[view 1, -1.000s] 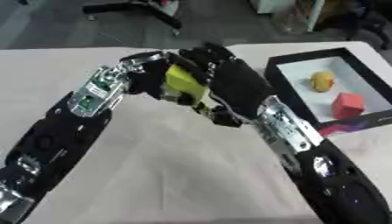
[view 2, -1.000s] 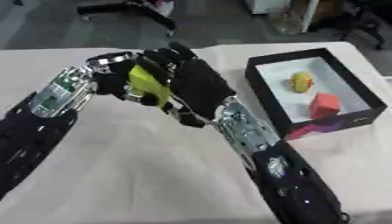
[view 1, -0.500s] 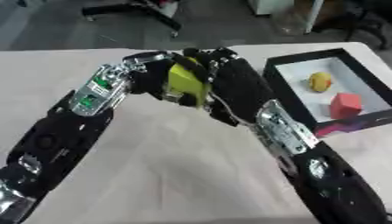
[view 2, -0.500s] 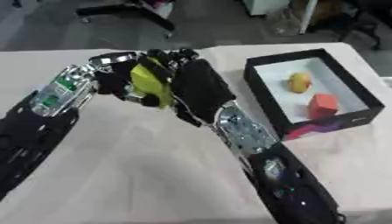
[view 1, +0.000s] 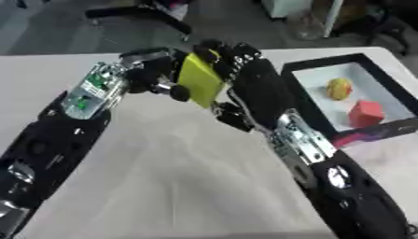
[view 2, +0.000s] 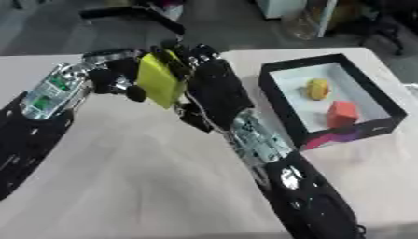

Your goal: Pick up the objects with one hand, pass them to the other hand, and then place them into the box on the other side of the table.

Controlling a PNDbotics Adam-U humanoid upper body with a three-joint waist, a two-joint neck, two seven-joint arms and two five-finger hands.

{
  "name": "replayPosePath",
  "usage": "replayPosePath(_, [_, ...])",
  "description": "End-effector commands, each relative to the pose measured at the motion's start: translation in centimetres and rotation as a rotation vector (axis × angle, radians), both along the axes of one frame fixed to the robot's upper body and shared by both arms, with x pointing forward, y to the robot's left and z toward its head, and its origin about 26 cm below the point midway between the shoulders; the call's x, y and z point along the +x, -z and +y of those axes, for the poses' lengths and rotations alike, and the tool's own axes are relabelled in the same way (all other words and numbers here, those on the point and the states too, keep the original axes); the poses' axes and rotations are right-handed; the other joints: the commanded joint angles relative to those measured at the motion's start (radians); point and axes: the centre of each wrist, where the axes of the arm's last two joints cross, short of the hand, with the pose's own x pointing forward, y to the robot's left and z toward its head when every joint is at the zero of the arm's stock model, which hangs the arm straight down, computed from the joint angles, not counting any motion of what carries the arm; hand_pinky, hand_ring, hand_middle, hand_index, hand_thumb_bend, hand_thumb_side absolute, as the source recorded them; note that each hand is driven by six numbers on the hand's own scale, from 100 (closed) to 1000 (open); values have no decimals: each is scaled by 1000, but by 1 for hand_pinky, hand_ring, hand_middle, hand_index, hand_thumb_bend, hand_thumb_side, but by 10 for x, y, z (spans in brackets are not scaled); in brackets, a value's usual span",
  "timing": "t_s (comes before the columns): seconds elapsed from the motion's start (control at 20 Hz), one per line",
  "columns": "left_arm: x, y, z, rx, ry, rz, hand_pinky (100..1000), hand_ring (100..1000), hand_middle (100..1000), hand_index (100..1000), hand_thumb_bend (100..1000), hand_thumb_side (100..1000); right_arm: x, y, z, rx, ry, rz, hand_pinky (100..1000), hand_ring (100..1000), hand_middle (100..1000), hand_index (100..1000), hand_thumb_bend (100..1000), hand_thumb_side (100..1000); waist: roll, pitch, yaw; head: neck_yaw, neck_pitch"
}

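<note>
A yellow-green block (view 1: 200, 79) is held above the middle of the table between both hands. My left hand (view 1: 151, 74) comes in from the left with its fingers curled on the block's left side. From the right, my right hand (view 1: 260, 91) backs the block, its fingers hooked over the top edge. The black box (view 2: 282, 109) with a white floor stands at the right side of the table. Inside it lie a yellow round object (view 1: 339, 87) and a red cube (view 1: 365, 113).
The beige table (view 1: 163, 177) stretches bare below and to the left of the arms. The box's near wall carries a pink and purple patch (view 1: 359, 137). A black chair base (view 1: 139, 11) stands on the floor past the table's far edge.
Both hands have stayed together round the block, with only a slight drift. The right hand's fingers sit a little less far over the block's top.
</note>
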Motion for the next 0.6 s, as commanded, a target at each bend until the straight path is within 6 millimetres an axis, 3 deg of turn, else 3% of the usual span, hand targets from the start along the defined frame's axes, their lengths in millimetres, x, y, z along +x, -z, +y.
replayPosePath(0.05, [4,-11,37,29,-61,-76,829,758,768,808,1000,361,4,-24,-13,68,4,-32,546,513,430,340,100,235,-2,-20,1,-15,5])
replayPosePath(0.2, [6,0,74,48,-180,-81,834,771,790,825,1000,352,14,-34,-32,144,49,2,493,490,404,353,100,256,-3,-21,1,-19,3])
replayPosePath(0.3, [1,9,106,30,-326,-87,825,758,776,814,1000,406,28,-32,-57,204,144,60,443,472,381,380,100,291,-2,-21,2,-21,1])
replayPosePath(0.45, [-19,24,148,-71,-543,-127,813,740,751,796,1000,494,57,-13,-122,348,427,190,384,454,364,436,100,357,0,-19,5,-43,-5])
replayPosePath(0.6, [-43,27,173,-175,-703,-202,807,730,736,788,1000,560,79,11,-184,525,732,302,345,435,348,497,100,402,-2,-18,10,-59,-10])
